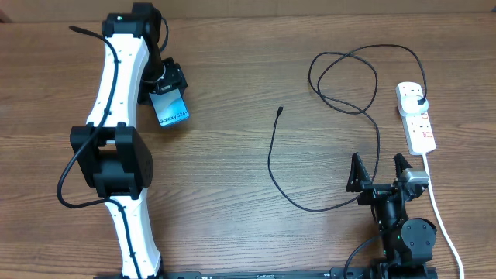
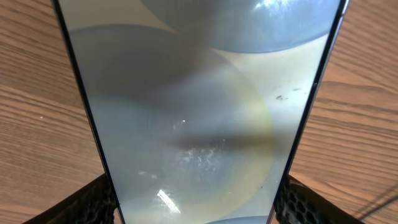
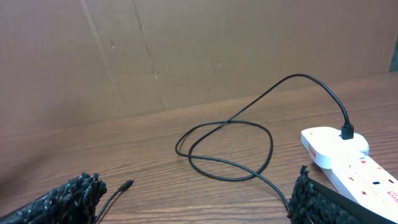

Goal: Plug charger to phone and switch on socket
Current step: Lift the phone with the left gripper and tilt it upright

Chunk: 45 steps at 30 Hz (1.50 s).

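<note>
Overhead, left gripper (image 1: 168, 94) at ten o'clock grasps the phone (image 1: 173, 113) — right gripper (image 1: 380, 172), at four o'clock, stands released, wide.

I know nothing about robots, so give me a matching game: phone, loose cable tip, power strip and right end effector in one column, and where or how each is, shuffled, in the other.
1. phone
2. connector tip
3. socket
4. right end effector

A. lying loose mid-table
B. open, holding nothing
C. gripped by the left end effector
D. at the right side, black plug in it

Pairs: 1-C, 2-A, 3-D, 4-B
</note>
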Motion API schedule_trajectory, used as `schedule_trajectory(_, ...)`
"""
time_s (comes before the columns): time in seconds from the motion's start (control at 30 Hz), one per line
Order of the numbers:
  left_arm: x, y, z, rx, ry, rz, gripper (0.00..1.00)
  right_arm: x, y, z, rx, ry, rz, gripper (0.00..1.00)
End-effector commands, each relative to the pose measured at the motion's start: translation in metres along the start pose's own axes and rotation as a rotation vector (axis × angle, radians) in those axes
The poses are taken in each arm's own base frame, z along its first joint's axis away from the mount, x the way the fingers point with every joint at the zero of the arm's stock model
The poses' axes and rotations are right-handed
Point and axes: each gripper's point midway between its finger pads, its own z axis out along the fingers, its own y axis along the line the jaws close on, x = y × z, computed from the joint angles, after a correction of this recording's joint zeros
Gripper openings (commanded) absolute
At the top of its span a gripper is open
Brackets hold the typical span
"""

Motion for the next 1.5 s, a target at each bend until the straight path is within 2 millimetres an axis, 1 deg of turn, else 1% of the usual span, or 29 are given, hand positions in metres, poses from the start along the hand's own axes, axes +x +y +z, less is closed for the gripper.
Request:
schedule_trajectory(0.0, -0.007, -0.011, -0.023, 0.059, -0.044, 0.024, 0.67, 0.002, 0.001, 0.000, -0.006, -0.001, -0.005, 1.00)
schedule_trajectory(0.17, -0.004, -0.019, -0.037, 0.106, -0.044, 0.027, 0.66, 0.002, 0.001, 0.000, -0.006, -0.001, -0.005, 1.00)
schedule_trajectory(0.23, -0.002, -0.022, -0.039, 0.126, -0.034, 0.028, 0.66, 0.002, 0.001, 0.000, -0.006, -0.001, -0.005, 1.00)
schedule_trajectory(0.4, 0.007, -0.037, -0.042, 0.213, 0.015, 0.031, 0.59, 0.002, 0.001, 0.000, -0.006, -0.001, -0.005, 1.00)
schedule_trajectory(0.53, 0.015, -0.052, -0.046, 0.305, 0.059, 0.030, 0.41, 0.002, 0.001, 0.000, -0.006, -0.001, -0.005, 1.00)
schedule_trajectory(0.6, 0.018, -0.058, -0.048, 0.343, 0.076, 0.032, 0.35, 0.002, 0.001, 0.000, -0.006, -0.001, -0.005, 1.00)
schedule_trajectory(0.7, 0.024, -0.065, -0.052, 0.391, 0.111, 0.027, 0.20, 0.002, 0.001, 0.000, -0.006, -0.001, -0.005, 1.00)
schedule_trajectory(0.77, 0.028, -0.068, -0.054, 0.413, 0.130, 0.016, 0.13, 0.002, 0.001, 0.000, -0.006, -0.001, -0.005, 1.00)
schedule_trajectory(0.87, 0.031, -0.073, -0.056, 0.445, 0.149, 0.016, 0.09, 0.002, 0.001, 0.000, -0.006, -0.001, -0.005, 1.00)
schedule_trajectory(1.17, 0.037, -0.075, -0.058, 0.461, 0.180, 0.004, 0.10, 0.002, 0.001, 0.000, -0.006, -0.001, -0.005, 1.00)
schedule_trajectory(1.23, 0.040, -0.075, -0.059, 0.462, 0.203, -0.033, 0.12, 0.002, 0.001, 0.000, -0.006, -0.001, -0.005, 1.00)
schedule_trajectory(1.27, 0.043, -0.075, -0.060, 0.457, 0.229, -0.081, 0.13, 0.002, 0.001, 0.000, -0.006, -0.001, -0.005, 1.00)
schedule_trajectory(1.3, 0.044, -0.075, -0.060, 0.455, 0.237, -0.100, 0.11, 0.002, 0.001, 0.000, -0.006, -0.001, -0.005, 1.00)
schedule_trajectory(1.33, 0.045, -0.074, -0.060, 0.450, 0.246, -0.128, 0.07, 0.002, 0.001, 0.000, -0.006, -0.001, -0.005, 1.00)
schedule_trajectory(1.4, 0.049, -0.072, -0.060, 0.433, 0.276, -0.182, 0.07, 0.002, 0.001, 0.000, -0.006, -0.001, -0.005, 1.00)
schedule_trajectory(1.47, 0.054, -0.070, -0.060, 0.419, 0.300, -0.209, 0.05, 0.002, 0.001, 0.000, -0.006, -0.001, -0.005, 1.00)
